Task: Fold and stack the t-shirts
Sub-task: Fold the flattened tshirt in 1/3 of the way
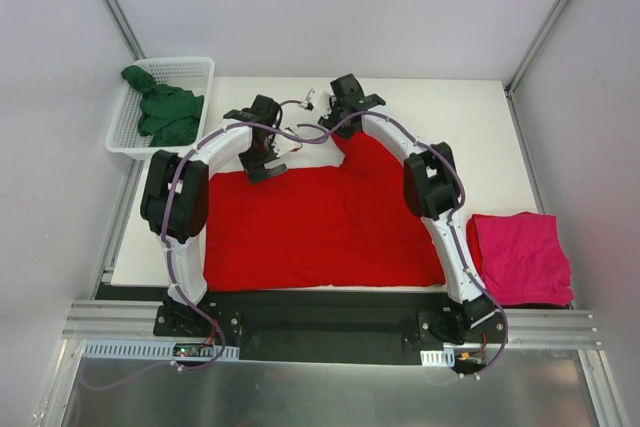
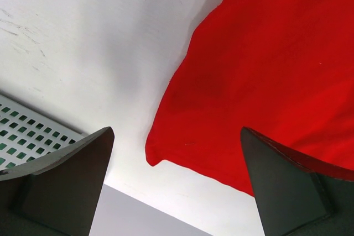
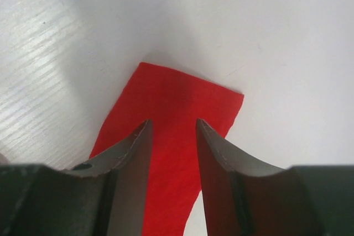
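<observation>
red t-shirt point(image 1: 320, 232) partly hidden under right arm point(image 1: 430, 187), cut off in wrist views

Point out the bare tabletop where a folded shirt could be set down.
Widest bare patch: the far right corner of the table, bordered by the red shirt, the pink shirt and the far edge. Crowded: centre, under that shirt; far left, by the basket.

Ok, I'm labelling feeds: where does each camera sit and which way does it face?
Top external: above, behind the bases, facing down on the table; left arm and right arm show.
Left wrist: on the left arm, facing down past the open left tool at the red t-shirt's edge.
Right wrist: likewise, right tool over a red t-shirt flap.
Shared: the red t-shirt.
</observation>
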Controlling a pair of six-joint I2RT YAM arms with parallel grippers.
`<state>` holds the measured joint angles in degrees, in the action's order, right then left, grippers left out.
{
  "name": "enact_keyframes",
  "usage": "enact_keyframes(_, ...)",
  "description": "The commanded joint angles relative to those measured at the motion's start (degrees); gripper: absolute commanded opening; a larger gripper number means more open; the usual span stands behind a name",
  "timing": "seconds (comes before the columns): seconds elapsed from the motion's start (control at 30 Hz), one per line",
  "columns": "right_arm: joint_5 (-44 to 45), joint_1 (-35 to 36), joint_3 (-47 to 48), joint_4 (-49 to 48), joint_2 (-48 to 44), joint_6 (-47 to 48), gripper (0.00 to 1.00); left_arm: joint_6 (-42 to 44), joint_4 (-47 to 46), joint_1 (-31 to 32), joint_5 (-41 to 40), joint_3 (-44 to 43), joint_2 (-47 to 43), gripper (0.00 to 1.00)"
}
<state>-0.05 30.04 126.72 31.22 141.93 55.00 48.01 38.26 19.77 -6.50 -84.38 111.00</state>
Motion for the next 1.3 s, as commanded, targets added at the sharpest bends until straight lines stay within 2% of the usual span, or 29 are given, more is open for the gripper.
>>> enact_keyframes(0.0, 3.27, -0.16, 3.28, -1.33, -2.36, -1.13, 0.40, 0.33, 1.03, -0.08, 0.44, 0.27, -0.87, 0.99)
enact_keyframes(0.17, 7.69, -0.86, -1.63, -2.56, -2.97, 1.68, 0.40, 0.42, 1.03, 0.01, 0.53, 0.00, -0.35, 0.99)
enact_keyframes(0.3, 9.81, -0.95, -1.30, -3.36, -1.48, 0.20, 0.40, 0.68, 1.03, -0.43, -1.05, 1.32, -0.70, 0.99)
enact_keyframes(0.77, 7.18, -0.86, 2.48, -4.59, 3.53, 0.02, 0.41, 1.12, 0.94, -13.26, -5.27, 4.30, -5.35, 1.00)
enact_keyframes(1.1, 8.93, -1.21, 4.15, -9.77, 3.18, -0.95, 0.40, -0.11, 1.03, -13.44, -4.40, 4.84, -5.80, 0.99)
enact_keyframes(1.27, 10.50, -0.95, 4.42, -9.43, 2.57, 0.54, 0.41, -0.11, 1.11, -13.18, -4.22, 4.57, -5.79, 0.99)
